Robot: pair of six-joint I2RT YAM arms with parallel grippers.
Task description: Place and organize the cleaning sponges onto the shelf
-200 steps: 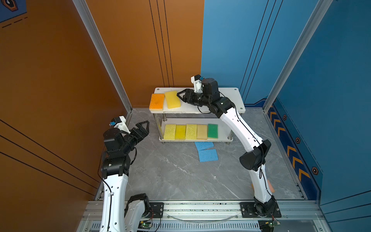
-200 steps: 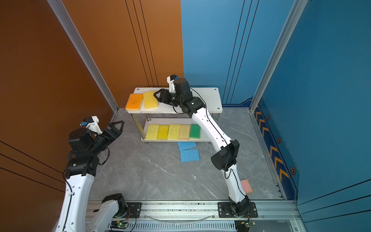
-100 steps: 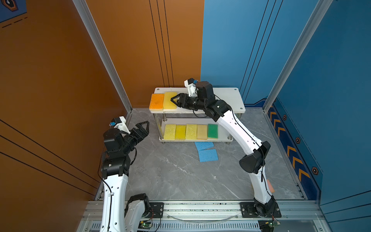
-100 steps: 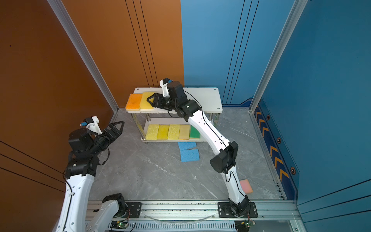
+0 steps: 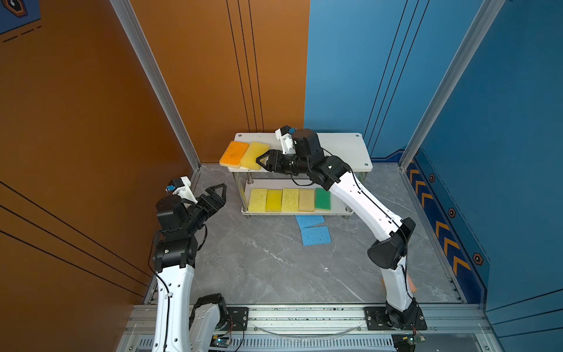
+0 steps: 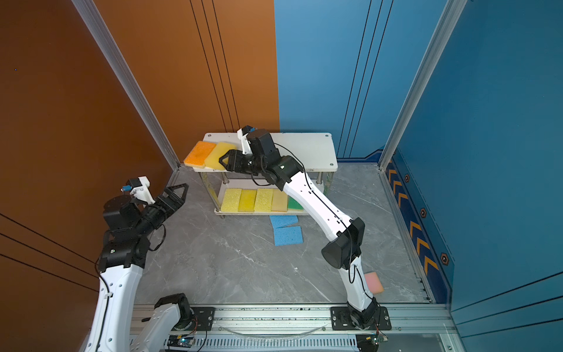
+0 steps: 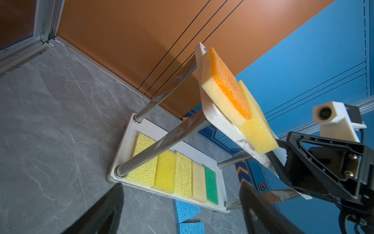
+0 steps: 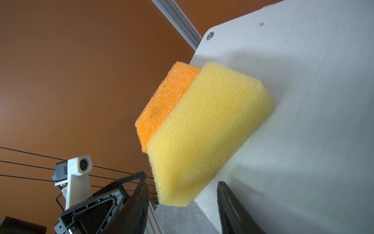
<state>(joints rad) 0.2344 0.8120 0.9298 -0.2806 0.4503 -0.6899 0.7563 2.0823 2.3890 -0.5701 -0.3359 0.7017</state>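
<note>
Now: right gripper (image 5: 261, 160) at the shelf (image 5: 341, 146) top board, left gripper (image 5: 221, 195) clear of it.
Right jaws apart, astride the overhanging end of the yellow sponge (image 5: 254, 154) beside the orange sponge (image 5: 234, 152); left jaws wide apart, empty. Five sponges (image 5: 289, 199) line the lower board; two blue sponges (image 5: 313, 230) lie on the floor (image 5: 259, 259).
</note>
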